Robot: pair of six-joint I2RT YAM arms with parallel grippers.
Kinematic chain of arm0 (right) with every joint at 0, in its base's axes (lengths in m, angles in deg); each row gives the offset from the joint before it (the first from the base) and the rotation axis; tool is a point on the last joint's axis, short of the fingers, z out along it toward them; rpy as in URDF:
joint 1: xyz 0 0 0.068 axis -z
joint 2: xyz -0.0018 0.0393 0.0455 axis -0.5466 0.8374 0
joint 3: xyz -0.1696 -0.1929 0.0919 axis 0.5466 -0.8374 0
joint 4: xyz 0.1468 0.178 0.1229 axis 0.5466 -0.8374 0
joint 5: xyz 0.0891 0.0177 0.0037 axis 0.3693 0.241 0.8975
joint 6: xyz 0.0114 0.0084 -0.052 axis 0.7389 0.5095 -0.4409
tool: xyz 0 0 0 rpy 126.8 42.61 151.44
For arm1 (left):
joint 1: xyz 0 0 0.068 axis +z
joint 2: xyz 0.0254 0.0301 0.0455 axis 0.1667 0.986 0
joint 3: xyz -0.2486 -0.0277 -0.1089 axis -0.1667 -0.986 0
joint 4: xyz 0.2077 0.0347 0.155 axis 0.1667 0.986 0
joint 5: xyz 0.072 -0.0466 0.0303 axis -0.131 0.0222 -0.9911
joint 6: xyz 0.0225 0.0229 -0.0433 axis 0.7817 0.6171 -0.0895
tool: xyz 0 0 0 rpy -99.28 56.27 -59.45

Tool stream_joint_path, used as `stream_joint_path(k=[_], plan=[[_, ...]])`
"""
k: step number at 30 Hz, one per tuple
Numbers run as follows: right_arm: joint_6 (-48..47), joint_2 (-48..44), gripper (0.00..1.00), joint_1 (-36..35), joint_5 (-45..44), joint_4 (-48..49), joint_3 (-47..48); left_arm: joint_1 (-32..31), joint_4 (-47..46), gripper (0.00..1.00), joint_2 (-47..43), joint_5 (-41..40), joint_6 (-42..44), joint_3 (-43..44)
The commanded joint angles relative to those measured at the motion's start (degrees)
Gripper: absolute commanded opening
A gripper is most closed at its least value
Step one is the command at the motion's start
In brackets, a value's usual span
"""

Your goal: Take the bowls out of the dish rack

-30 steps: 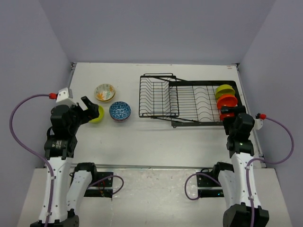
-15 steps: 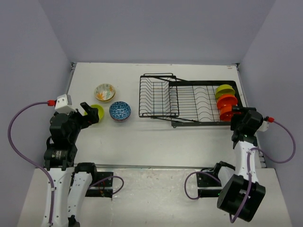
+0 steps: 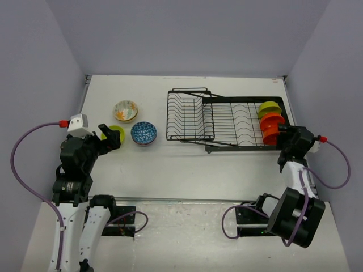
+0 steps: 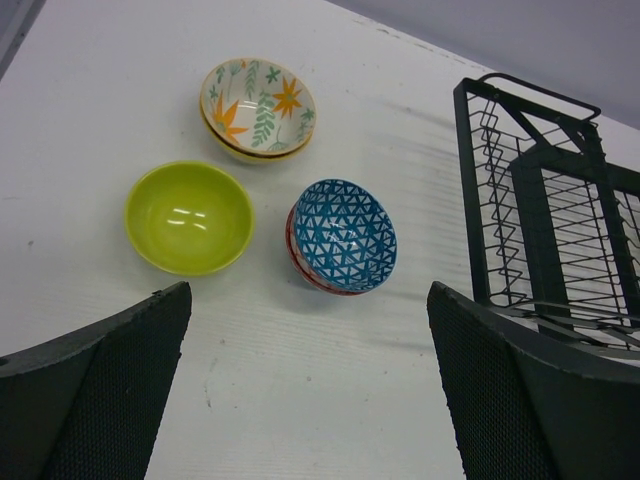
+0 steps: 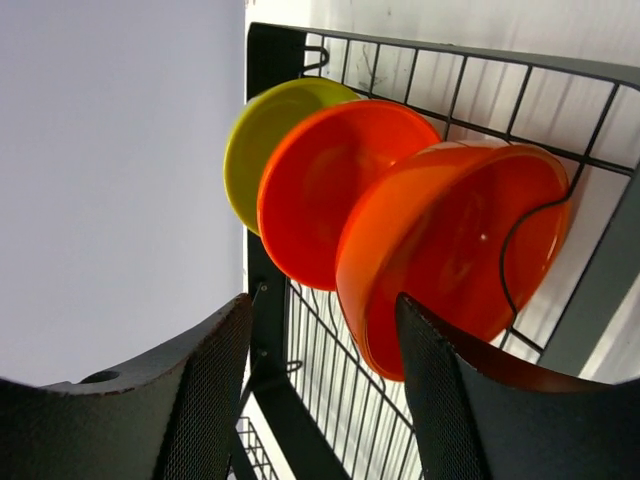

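At the lower left of the top view, the left gripper hangs open and empty just before the lime green bowl, which sits upright on the desk. Just right of it is the blue-patterned bowl, seemingly nested in a reddish bowl, and beyond them the floral bowl. That much of the unloading looks done.

At the lower right, the right gripper is partly open and closing at the nearest orange bowl, not yet closed on it. Behind that stand a second orange bowl and a green bowl, all on edge at the right end of the dish rack. I judge three are left.

That end lies close to the desk's right edge and the side wall, so room there is tight. The bare desk in front of the rack, at frame centre, offers open space.
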Motion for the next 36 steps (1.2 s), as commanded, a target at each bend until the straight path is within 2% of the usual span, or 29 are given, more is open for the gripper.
stream_joint_path(k=[1, 6, 17, 20, 23, 29, 33, 36], plan=[[0.94, 1.67, 0.60, 0.43, 0.12, 6.57, -0.46, -0.48, -2.64, 1.00, -0.02, 1.22, 2.17, -0.32], [1.29, 5.62, 0.56, 0.43, 0.65, 9.74, -0.72, -0.57, -2.64, 1.00, -0.28, 1.14, 2.08, -0.32], [3.23, 10.90, 0.40, 0.34, 2.93, 20.38, -4.68, -0.57, -2.64, 1.00, 0.07, 1.14, 2.17, -0.40], [4.11, 12.48, 0.30, 0.35, 3.72, 23.80, -5.64, -0.57, -2.64, 1.00, -0.02, 1.14, 2.17, -0.32], [5.34, 13.28, 0.10, 0.34, 3.99, 26.18, -6.79, -0.57, -2.64, 1.00, -0.28, 0.96, 2.08, -0.40], [7.53, 11.79, 0.07, 0.43, 2.50, 28.65, -9.69, -0.57, -2.29, 1.00, -0.89, -0.09, 1.99, -0.23], [8.50, 10.64, 0.00, 0.43, 1.18, 32.51, -11.62, -0.57, -2.46, 1.00, -1.42, -0.27, 1.82, -0.23], [7.80, 10.82, 0.00, 0.43, 1.44, 34.44, -11.62, -0.57, -2.46, 1.00, -0.81, -0.10, 1.90, -0.23]])
